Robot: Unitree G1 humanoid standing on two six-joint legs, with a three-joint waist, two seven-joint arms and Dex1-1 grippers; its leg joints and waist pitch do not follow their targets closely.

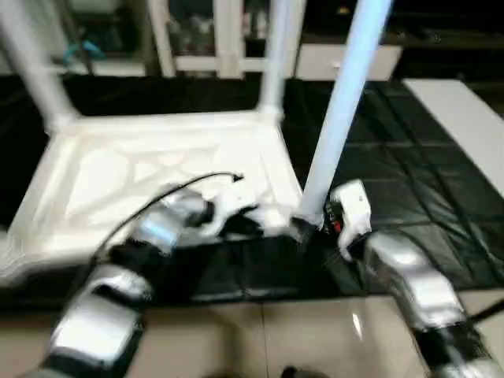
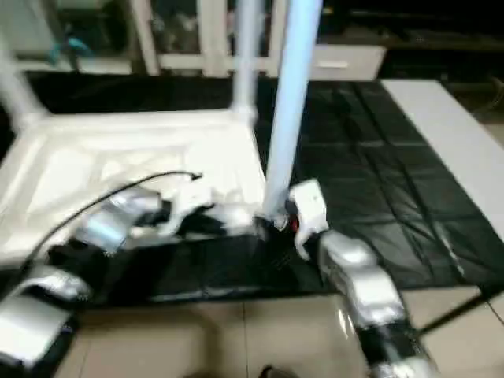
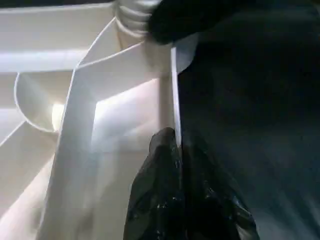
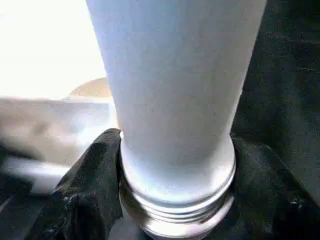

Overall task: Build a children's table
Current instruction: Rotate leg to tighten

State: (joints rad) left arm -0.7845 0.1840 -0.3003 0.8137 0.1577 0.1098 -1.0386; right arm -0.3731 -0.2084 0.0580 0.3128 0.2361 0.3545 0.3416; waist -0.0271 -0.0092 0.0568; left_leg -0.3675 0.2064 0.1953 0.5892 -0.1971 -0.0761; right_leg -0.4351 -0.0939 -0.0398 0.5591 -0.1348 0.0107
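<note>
Looking left of centre, you see the upturned table top (image 1: pixel 157 169) on the black mat (image 1: pixel 409 189), your left claw (image 1: pixel 236 224) clenched on its near rim. Right of centre, your right claw (image 1: pixel 315 224) grasps the upright leg (image 1: pixel 342 102) at its base.

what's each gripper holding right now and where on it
Left gripper is shut on the table top's rim; right gripper clasps the near leg at its base.
</note>
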